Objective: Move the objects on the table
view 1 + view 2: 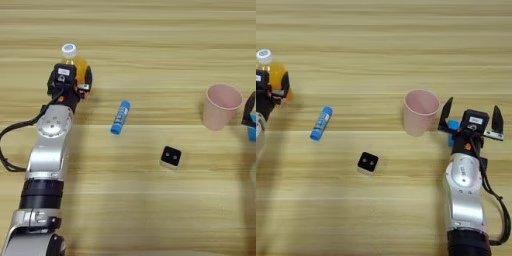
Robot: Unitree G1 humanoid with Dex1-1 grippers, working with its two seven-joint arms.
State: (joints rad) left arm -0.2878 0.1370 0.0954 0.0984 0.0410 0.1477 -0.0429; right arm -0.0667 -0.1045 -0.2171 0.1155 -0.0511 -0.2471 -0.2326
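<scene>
The orange-drink bottle (76, 63) with its white cap is held upright in the air over the far left of the table (150, 30). My left gripper (74, 76) is shut on the bottle, a black finger on each side. The blue-and-white tube (120, 117) lies flat on the wood to the right of that arm. The black cube (171, 157) sits near the middle. The pink cup (420, 112) stands upright at the right. Just right of the cup, my right gripper (471, 114) is open, its fingers (446, 114) pointing up with nothing between them.
My left arm (50, 150) runs up the left side from the near edge. The right arm (465, 200) rises from the near right. A cable loops off each arm.
</scene>
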